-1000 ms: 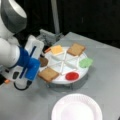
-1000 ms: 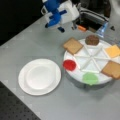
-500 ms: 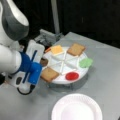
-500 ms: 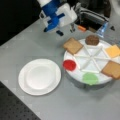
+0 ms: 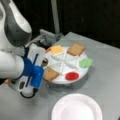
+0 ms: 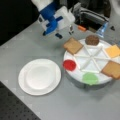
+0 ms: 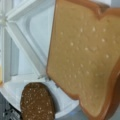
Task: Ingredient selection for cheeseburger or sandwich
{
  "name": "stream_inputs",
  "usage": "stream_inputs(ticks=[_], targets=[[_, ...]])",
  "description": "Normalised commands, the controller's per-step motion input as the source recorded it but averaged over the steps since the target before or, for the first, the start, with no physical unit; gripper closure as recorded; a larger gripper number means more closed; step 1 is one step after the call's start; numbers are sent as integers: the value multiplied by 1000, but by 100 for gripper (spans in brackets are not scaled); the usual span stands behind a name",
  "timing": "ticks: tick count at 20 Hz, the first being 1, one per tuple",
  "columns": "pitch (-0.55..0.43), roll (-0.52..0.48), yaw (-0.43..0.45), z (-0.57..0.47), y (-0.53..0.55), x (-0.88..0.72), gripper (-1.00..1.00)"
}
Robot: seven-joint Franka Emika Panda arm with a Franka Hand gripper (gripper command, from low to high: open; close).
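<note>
Since a second ago the arm has eased slightly toward the divided tray (image 5: 82,72). Nothing is picked: the paper plate (image 6: 25,83) is bare, all ingredients remain in the tray. The claw (image 6: 71,30) hovers above the near toast (image 7: 85,57); whether it is spread, I cannot tell.

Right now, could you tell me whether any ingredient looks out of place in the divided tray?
Yes: the toast square nearest the gripper overhangs the divided tray's rim, and it also overlaps a divider in the wrist view. The other toast square overhangs too. The patty also overhangs the rim.
</note>
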Motion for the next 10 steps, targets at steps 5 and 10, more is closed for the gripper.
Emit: stream_inputs(ticks=[5, 10], targets=[[78, 375, 131, -95, -330, 274, -100], [89, 389, 114, -153, -310, 241, -100]])
